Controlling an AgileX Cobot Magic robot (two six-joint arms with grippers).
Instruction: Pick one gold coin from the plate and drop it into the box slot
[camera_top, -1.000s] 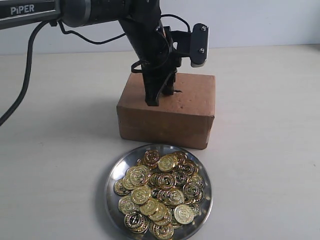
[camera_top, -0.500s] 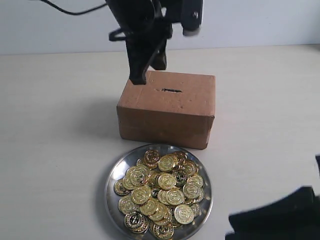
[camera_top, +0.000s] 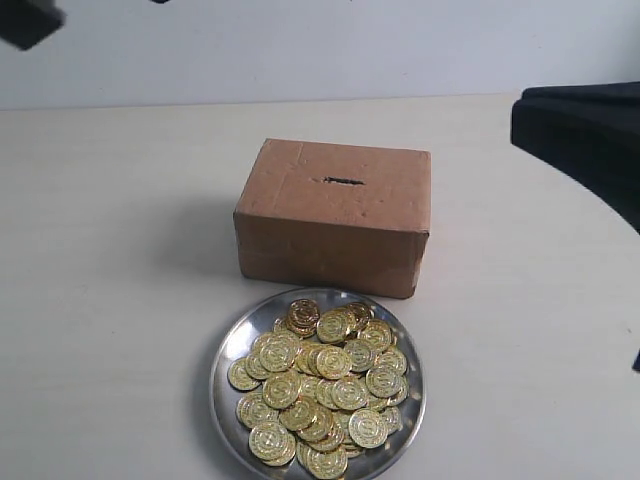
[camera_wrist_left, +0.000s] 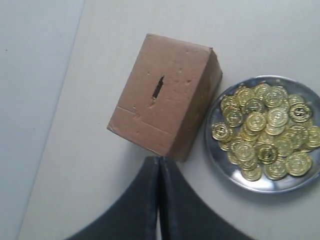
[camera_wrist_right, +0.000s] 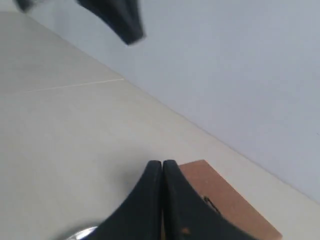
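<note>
The brown cardboard box (camera_top: 335, 215) stands mid-table with the dark slot (camera_top: 343, 181) in its top face. In front of it the silver plate (camera_top: 229, 350) holds a heap of gold coins (camera_top: 318, 385). My left gripper (camera_wrist_left: 159, 160) is shut with nothing between its fingers, raised high above the table beside the box (camera_wrist_left: 165, 97) and plate (camera_wrist_left: 212, 152). My right gripper (camera_wrist_right: 162, 163) is also shut and empty, up at the right, looking over the box (camera_wrist_right: 235, 205). In the exterior view only a dark blurred piece of the right arm (camera_top: 585, 135) shows.
The pale tabletop (camera_top: 110, 300) lies around box and plate, with a light wall (camera_top: 300, 50) behind. A dark bit of the left arm (camera_top: 28, 20) sits in the exterior view's top left corner.
The left arm has lifted from over the slot and swung up and left, almost out of the exterior view. The right arm has risen from the bottom right to the upper right.
</note>
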